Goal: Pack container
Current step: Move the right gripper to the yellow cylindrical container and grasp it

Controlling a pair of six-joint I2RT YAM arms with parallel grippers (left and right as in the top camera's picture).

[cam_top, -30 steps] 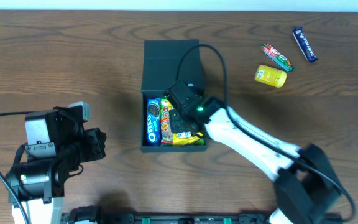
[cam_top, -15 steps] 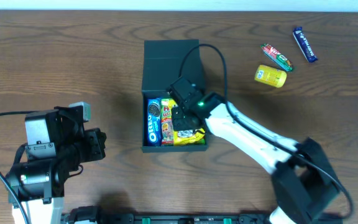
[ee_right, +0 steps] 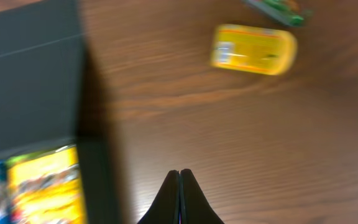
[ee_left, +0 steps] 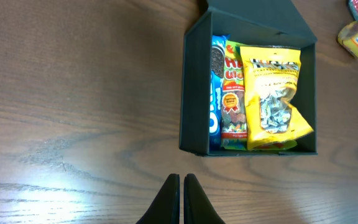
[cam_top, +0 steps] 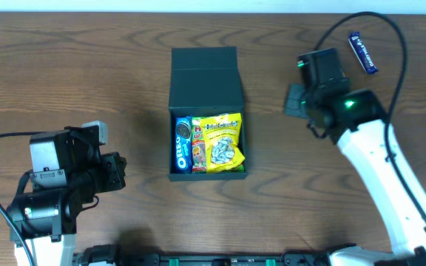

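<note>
Here, your tabletop [cam_top: 87, 66] carries the container [cam_top: 204, 77], flap lid folded back and open. Inside the container a yellow bag [cam_top: 222, 142] lies right of an Oreo pack [cam_top: 183, 144]. Left of the container your left tool [ee_left: 182, 178] is pressed together; right of it, your right tool [ee_right: 179, 172] is too, holding nothing.

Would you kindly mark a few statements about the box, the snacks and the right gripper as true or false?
1. The dark teal-black card box has its flap lid open. True.
2. The blue Oreo pack lies on the table. False: it is inside the box, against a side wall.
3. The yellow crinkly bag is inside the box. True.
4. The right gripper holds the small yellow pack. False: its fingers are shut on nothing; the pack lies on the wooden table.
</note>
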